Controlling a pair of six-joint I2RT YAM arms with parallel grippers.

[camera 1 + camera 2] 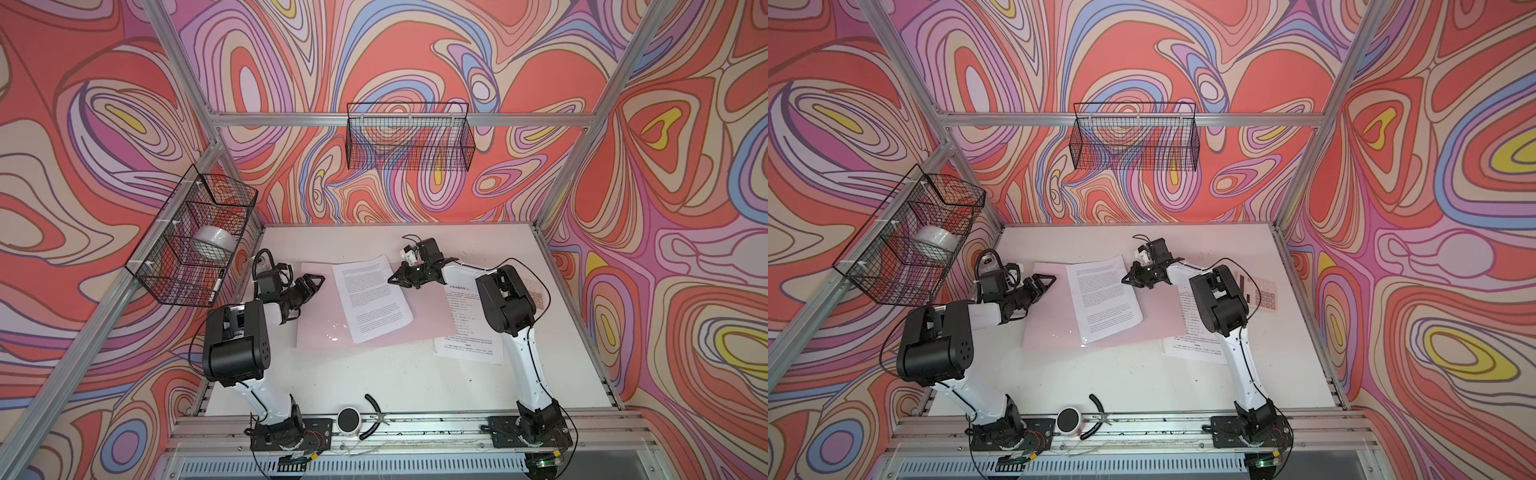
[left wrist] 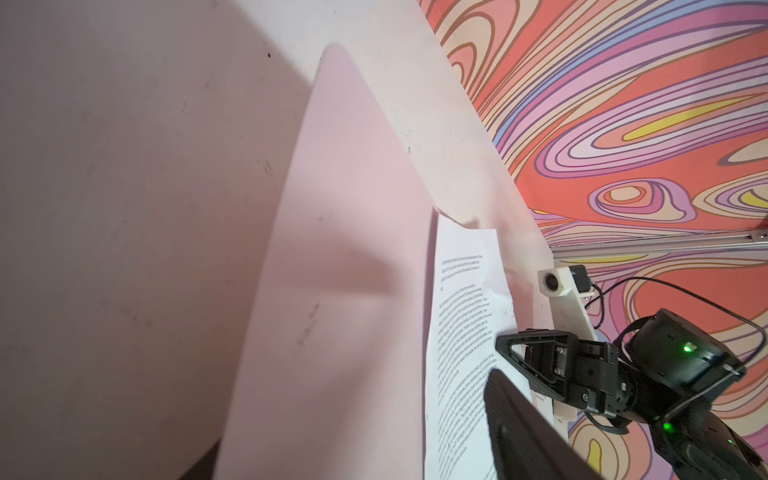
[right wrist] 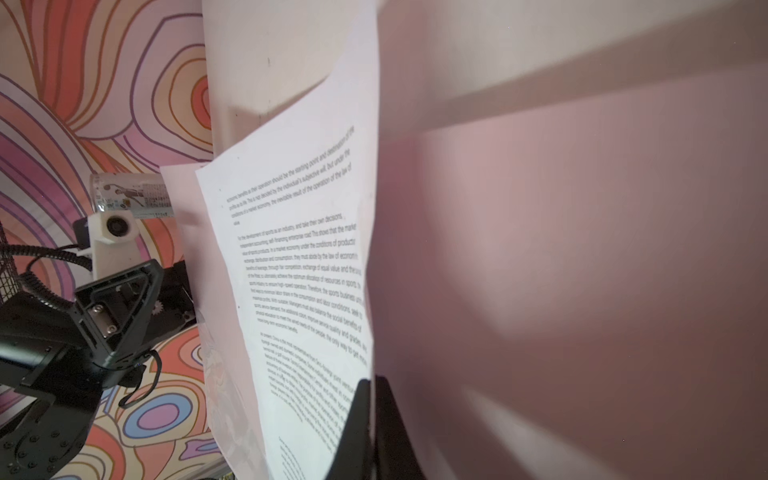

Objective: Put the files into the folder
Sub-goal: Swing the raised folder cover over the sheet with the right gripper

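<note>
The pale pink folder [image 1: 320, 324] [image 1: 1046, 328] lies flat in the middle of the table. One of the files, a white sheet of dense text [image 1: 370, 299] [image 1: 1102, 297], rests slantwise on it. My right gripper [image 1: 391, 279] [image 1: 1124, 280] is shut on that sheet's right edge; the right wrist view shows both fingers [image 3: 357, 419] pinching the paper [image 3: 291, 249] above the pink folder [image 3: 582, 249]. My left gripper [image 1: 316, 284] [image 1: 1048, 282] hangs open over the folder's left part and holds nothing. A second sheet [image 1: 461, 328] lies right of the folder, partly under my right arm.
A pinkish keypad card [image 1: 1264, 293] lies at the table's right edge. One wire basket [image 1: 191, 237] on the left wall holds a white roll [image 1: 210, 245]; another basket [image 1: 409, 137] hangs on the back wall. A round black-topped object [image 1: 348, 419] and a black-handled tool [image 1: 374, 415] sit at the front rail.
</note>
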